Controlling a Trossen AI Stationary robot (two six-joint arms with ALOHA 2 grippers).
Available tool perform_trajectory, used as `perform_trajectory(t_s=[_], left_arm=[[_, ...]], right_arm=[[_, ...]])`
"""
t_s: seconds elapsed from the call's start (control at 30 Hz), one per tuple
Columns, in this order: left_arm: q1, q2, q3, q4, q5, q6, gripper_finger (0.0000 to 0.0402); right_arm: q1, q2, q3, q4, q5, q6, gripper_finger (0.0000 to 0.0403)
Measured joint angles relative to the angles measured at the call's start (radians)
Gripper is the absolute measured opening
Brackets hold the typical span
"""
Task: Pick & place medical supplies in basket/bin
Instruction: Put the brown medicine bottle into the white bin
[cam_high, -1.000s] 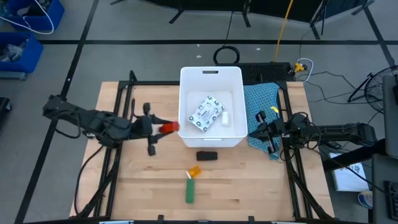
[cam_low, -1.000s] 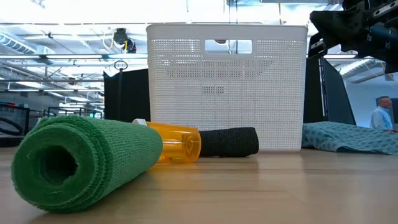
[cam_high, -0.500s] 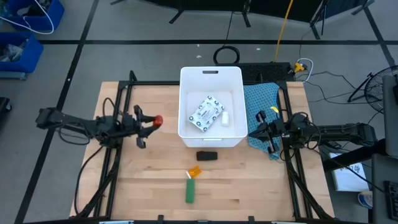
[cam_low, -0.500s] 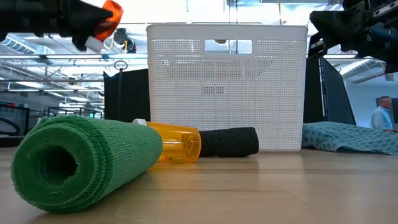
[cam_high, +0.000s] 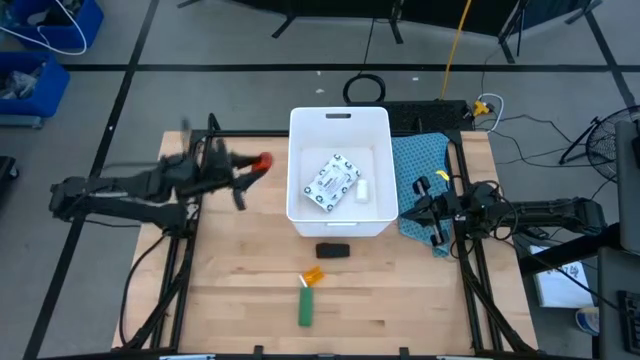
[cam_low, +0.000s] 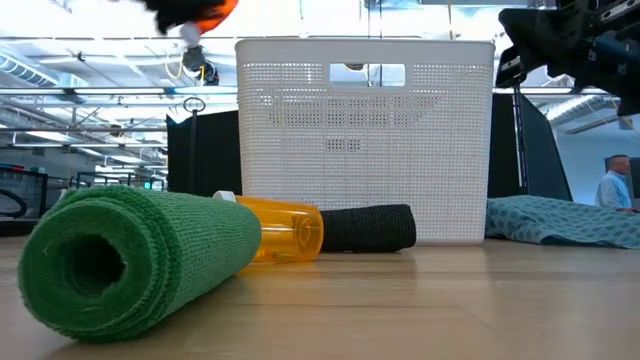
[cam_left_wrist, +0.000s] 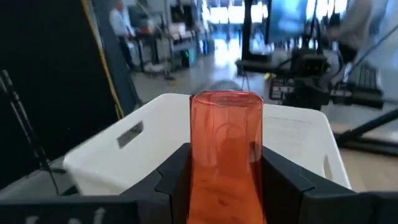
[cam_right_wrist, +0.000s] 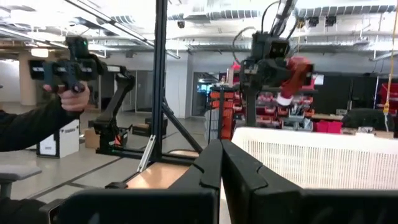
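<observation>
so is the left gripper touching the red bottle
Touching. The left wrist view shows the red bottle clamped between both fingers of the left gripper, with no gap on either side.

arms: two skinny dark ones, pretty much all black, jointed tube segments
left arm (cam_high: 120, 188): black links, chunky darker block at the wrist
right arm (cam_high: 540, 213): same black build
pincer fingers (cam_left_wrist: 168, 180): matte black, blocky, angular edges
cables: thin black ones along the arms

Overhead and tabletop cameras share the white tub (cam_high: 339, 171); 2 wrist cameras face it from opposite sides.
</observation>
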Motion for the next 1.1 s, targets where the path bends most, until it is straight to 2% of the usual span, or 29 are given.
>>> perform_trajectory(t_s=[0.13,0.3,0.43,0.57,0.77,1.1], left_arm=[[0.075,0.278,0.278,-0.085,0.131,0.053,0.0149],[0.137,0.63,0.552,-0.115,0.306,0.07,0.0149],[0.155,0.881,0.699,-0.138,0.36,0.068,0.0149],[0.16,1.075,0.791,-0.136,0.403,0.063,0.0149],[0.159,1.249,0.86,-0.171,0.449,0.063,0.0149],[0.17,1.338,0.866,-0.187,0.515,0.051,0.0149]], right_arm=[[0.0,0.0,0.0,0.018,0.0,-0.011,0.0],[0.0,0.0,0.0,0.018,0.002,-0.026,0.0],[0.0,0.0,0.0,0.018,0.002,-0.026,0.0],[0.0,0.0,0.0,0.015,0.002,-0.026,0.0],[0.0,0.0,0.0,0.0,0.001,-0.036,0.0],[0.0,0.0,0.0,0.001,0.001,-0.088,0.0]])
